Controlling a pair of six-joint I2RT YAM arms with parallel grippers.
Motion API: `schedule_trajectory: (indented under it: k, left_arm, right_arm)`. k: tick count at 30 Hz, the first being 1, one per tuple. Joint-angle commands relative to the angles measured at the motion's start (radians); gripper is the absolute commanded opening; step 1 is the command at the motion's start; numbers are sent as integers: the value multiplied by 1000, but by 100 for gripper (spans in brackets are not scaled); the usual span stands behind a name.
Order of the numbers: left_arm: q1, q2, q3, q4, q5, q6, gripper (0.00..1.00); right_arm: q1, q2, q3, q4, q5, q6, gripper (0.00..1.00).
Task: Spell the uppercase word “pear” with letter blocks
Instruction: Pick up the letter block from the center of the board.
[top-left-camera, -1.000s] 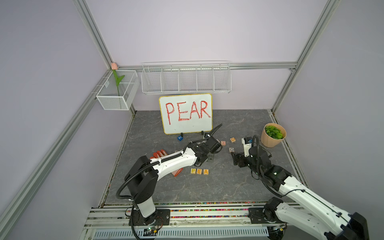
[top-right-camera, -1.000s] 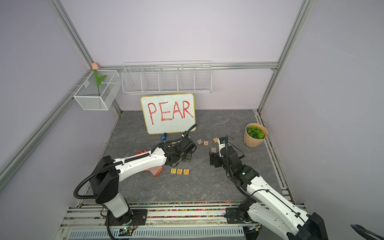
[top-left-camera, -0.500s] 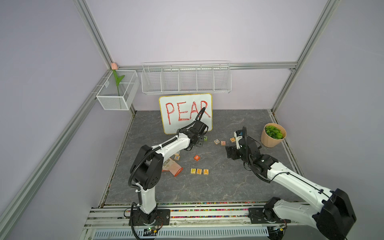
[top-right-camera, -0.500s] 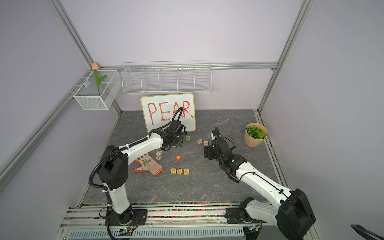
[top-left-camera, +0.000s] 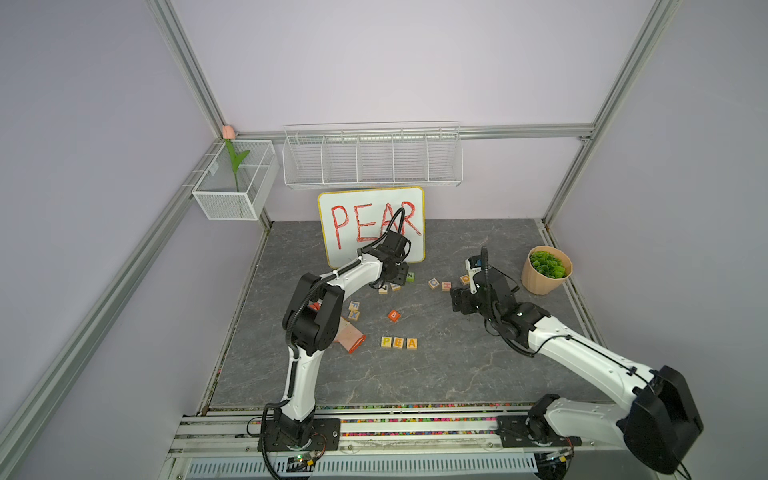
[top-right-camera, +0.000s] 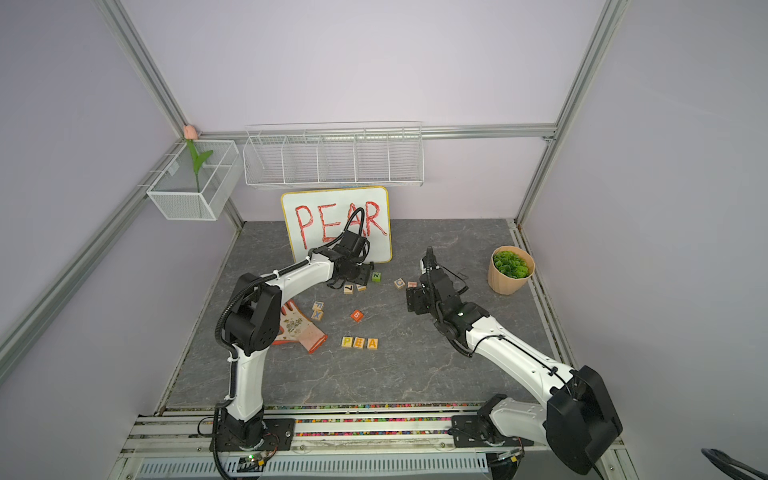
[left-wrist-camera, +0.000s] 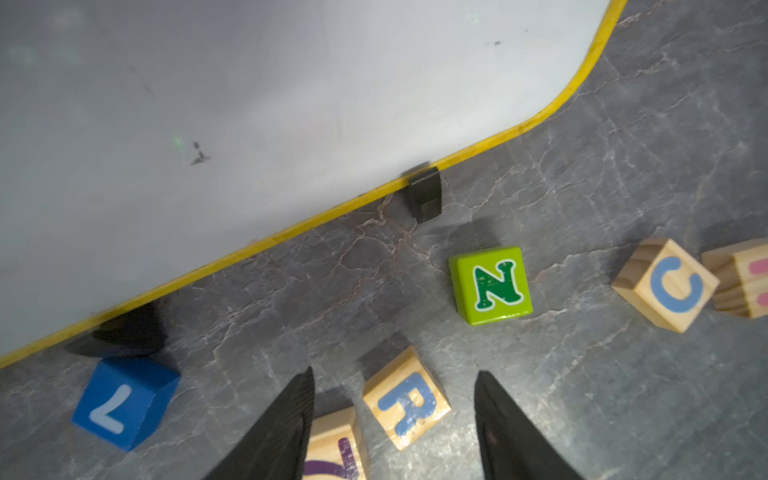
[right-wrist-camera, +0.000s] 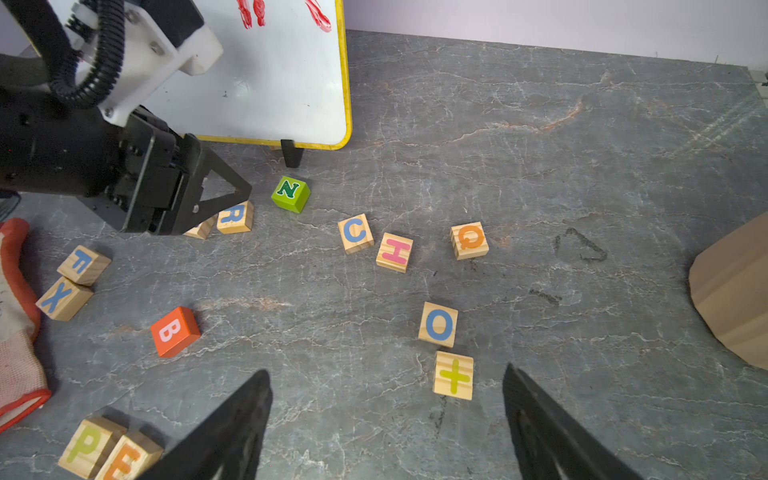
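My left pincer (left-wrist-camera: 394, 371) stands open astride the R block (left-wrist-camera: 407, 409), which lies on the worktop (left-wrist-camera: 623, 166) just before the whiteboard (left-wrist-camera: 249, 124); light, rigid, smooth wood, I judge; I'd clamp two opposite flat sides.

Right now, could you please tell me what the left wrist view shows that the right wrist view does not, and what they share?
Only the left wrist view shows the blue L block. Only the right wrist view shows the orange B block, the Q block, the O block, the plus block, the P block and the E block. Both show the R block at the open left hand, the green N block, the C block and the whiteboard.
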Motion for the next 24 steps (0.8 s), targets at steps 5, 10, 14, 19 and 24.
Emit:
schedule_trajectory:
  k: [5,10,14,19,24]
  left_arm:
    - [-4,30,-6,50,110,30,62]
    - [-3,43,-22,53,130,22,61]
    - [-4,23,-67,78,143,3,61]
    - [-4,-7,-127,114,169,-13,61]
    - [-8,-52,-180,145,206,-38,60]
  right_arm:
    - [-7,5,21,-2,7,-3,89]
    - [-8,-7,21,-14,13,3,89]
    - [-8,-22,15,-18,19,7,89]
    - [-7,-33,15,-25,21,11,89]
    - [-7,-44,14,-28,20,13,89]
